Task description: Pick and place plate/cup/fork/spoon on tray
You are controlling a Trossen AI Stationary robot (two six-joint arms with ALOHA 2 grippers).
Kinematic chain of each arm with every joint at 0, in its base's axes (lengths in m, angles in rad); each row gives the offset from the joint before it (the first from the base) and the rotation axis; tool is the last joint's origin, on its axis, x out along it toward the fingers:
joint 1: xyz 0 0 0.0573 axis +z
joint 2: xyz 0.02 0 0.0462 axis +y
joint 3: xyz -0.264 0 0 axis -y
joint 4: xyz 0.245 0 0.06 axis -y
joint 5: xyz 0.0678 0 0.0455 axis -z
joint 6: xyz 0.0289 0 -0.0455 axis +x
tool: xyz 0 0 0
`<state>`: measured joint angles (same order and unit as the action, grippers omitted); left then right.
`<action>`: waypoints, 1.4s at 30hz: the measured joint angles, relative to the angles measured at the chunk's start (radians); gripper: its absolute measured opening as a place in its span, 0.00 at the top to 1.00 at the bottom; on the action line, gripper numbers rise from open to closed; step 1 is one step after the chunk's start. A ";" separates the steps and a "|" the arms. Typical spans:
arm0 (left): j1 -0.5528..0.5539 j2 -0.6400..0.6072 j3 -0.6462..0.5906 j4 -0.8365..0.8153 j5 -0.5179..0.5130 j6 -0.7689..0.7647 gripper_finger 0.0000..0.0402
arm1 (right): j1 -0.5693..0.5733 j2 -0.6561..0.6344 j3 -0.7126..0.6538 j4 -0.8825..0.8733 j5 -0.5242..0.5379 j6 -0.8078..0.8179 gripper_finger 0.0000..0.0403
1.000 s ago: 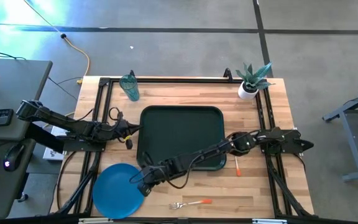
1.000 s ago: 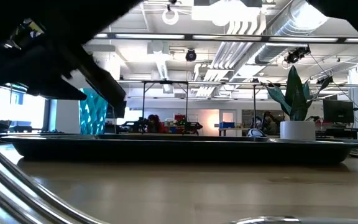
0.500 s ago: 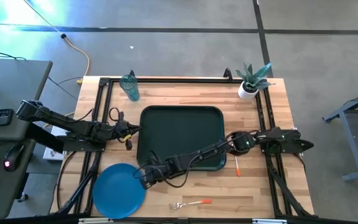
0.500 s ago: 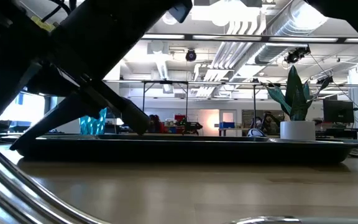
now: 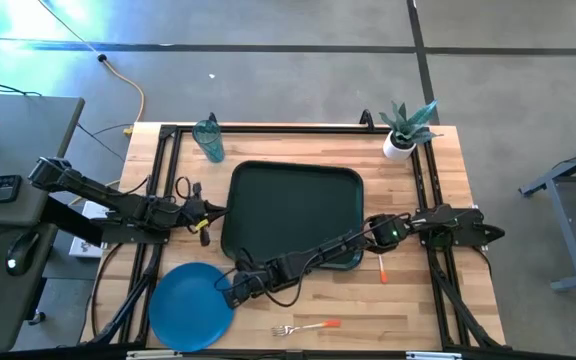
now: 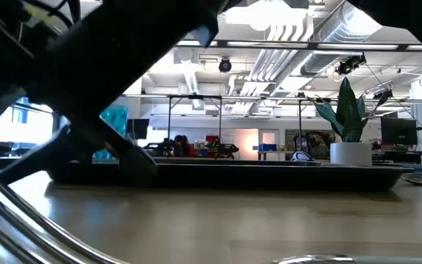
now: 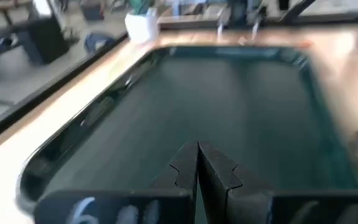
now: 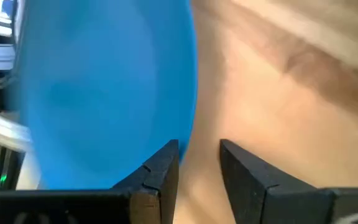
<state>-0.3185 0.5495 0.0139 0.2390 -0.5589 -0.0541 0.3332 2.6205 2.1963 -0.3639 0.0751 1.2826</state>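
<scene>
Over the last second the right end effector (image 5: 234,290), fingers parted, has crept to the round bright blue plate's (image 5: 190,305) rim without gripping it, while the large dark green tray (image 5: 293,215) shifted slightly and the left end effector (image 5: 206,212) moves shut beside it.

1. You have a white pot with a green plant (image 5: 402,133) at the far corner of the tabletop (image 5: 298,150), well away from the right arm's gripper (image 5: 234,291) and diagonally across from it.
2. In the low view the same plant (image 6: 349,121) stands upright, off to the side opposite the dark arm links.
3. A grey desk (image 5: 13,195) sits beside the tabletop, beyond the left arm's gripper (image 5: 211,214).
4. A yellow cable (image 5: 128,85) trails over the grey floor (image 5: 298,70), past the far edge and well apart from either gripper.
</scene>
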 joint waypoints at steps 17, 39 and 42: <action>-0.104 0.000 0.000 0.040 -0.119 0.058 0.99 | -0.005 0.028 0.001 0.138 -0.098 -0.116 0.81; -0.230 -0.001 0.001 -0.001 -0.339 0.045 0.99 | -0.016 -0.022 0.045 0.106 -0.038 -0.304 1.00; -0.283 -0.001 0.016 -0.002 -0.431 0.052 0.99 | -0.005 -0.060 0.050 0.007 0.031 -0.322 1.00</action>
<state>-0.6013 0.5488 0.0301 0.2371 -0.9902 -0.0024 0.3278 2.5609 2.2462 -0.3570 0.1062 0.9604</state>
